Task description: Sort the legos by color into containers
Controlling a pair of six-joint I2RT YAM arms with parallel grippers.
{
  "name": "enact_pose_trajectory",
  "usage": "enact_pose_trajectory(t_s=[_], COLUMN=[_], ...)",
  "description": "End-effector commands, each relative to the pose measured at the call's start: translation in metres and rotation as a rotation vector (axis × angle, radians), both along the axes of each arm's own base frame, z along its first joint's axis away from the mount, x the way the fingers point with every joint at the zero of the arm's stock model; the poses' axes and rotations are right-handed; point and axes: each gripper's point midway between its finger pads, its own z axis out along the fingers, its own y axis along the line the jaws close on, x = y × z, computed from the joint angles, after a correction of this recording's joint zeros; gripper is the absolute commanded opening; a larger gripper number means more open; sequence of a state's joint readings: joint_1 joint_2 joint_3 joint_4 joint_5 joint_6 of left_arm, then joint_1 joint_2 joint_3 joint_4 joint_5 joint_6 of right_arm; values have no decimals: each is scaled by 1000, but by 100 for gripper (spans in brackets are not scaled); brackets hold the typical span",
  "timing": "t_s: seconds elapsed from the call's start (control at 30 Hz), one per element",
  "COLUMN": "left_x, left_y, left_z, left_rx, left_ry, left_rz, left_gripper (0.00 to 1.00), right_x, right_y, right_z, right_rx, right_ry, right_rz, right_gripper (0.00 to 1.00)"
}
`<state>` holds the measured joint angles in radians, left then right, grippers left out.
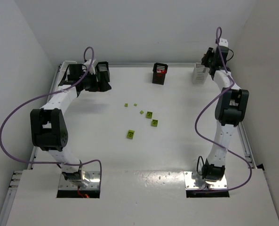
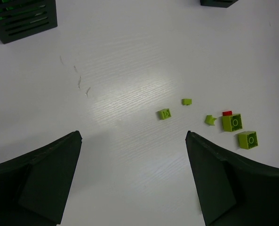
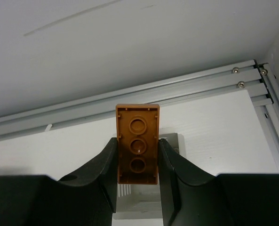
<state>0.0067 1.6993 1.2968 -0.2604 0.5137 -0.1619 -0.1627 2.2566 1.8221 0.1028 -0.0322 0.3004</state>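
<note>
My right gripper is shut on an orange-brown lego, held on end with its hollow underside facing the camera. It hangs over a white container at the back right corner. My left gripper is open and empty above bare table at the back left. Several yellow-green legos lie ahead of it, and one has a small red piece at its edge. In the top view they are scattered mid-table.
A black container holding green pieces stands next to my left gripper. Another black container, with red inside, sits at the back centre. An aluminium rail and white walls border the table behind.
</note>
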Motion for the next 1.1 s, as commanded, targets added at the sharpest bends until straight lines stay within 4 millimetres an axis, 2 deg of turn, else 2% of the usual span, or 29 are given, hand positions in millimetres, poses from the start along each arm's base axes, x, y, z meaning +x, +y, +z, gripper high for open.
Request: enact_pose_trajectory(t_s=[0.0, 0.13, 0.23, 0.3, 0.33, 0.4, 0.5, 0.53, 0.87, 0.97, 1.03, 1.07], left_x=[11, 9, 9, 10, 10, 10, 10, 10, 7, 4, -6, -18], left_y=[-4, -4, -4, -3, -3, -3, -3, -3, 0, 0, -14, -17], left_z=[17, 15, 15, 15, 15, 15, 15, 15, 10, 15, 14, 3], left_rx=[-7, -7, -7, -2, -2, -2, -2, -2, 3, 9, 24, 70], left_ry=[-42, -33, -33, -33, -33, -33, -33, -33, -19, -34, -31, 4], left_rz=[-1, -1, -1, 6, 6, 6, 6, 6, 26, 21, -68, -120], left_gripper=[99, 99, 99, 99, 99, 99, 99, 99, 99, 99, 99, 99], right_x=[9, 9, 11, 11, 11, 11, 11, 10, 7, 1, -4, -16], right_y=[-2, -2, -2, -2, -2, -2, -2, -2, 8, 19, 25, 29], right_z=[13, 7, 11, 5, 5, 5, 11, 7, 19, 35, 54, 62], right_rx=[6, 8, 6, 8, 8, 8, 6, 8, 21, 6, -18, -61], right_ry=[-52, -43, -52, -43, -43, -43, -52, -43, -63, -78, -96, -80], right_rz=[-10, -10, -10, -10, -10, -10, -10, -10, 38, 110, 160, 201], right_gripper=[3, 16, 22, 25, 31, 36, 52, 57, 58, 58, 58, 58])
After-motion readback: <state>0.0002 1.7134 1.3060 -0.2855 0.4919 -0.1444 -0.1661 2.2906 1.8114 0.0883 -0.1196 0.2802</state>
